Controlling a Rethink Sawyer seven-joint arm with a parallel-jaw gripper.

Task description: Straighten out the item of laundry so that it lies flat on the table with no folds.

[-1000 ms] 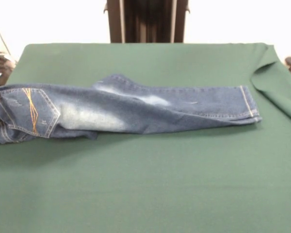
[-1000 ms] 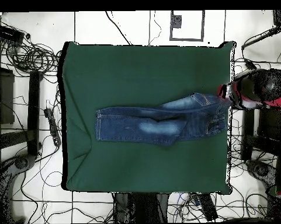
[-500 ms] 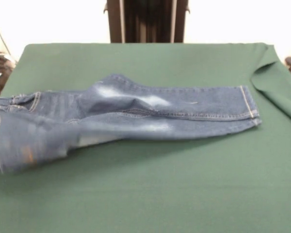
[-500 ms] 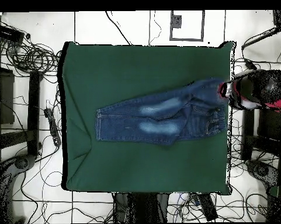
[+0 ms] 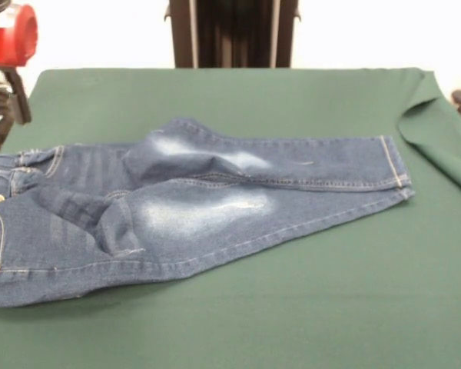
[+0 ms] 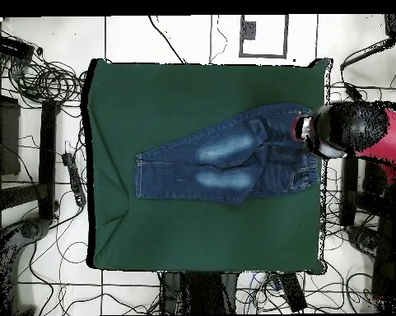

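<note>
Item: denim jeans (image 5: 192,207), spread on the green bench (image 5: 307,307) just beside the arm's end, legs overlapping; jaws empty, though whether open or closed we cannot tell; we judge the upper leg needs drawing sideways, clear of its twin.

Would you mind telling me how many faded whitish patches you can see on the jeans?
2 on the jeans: one patch on the nearer leg's thigh, the other patch on the farther leg along a raised fold. More may be hidden in folds or underneath.
</note>
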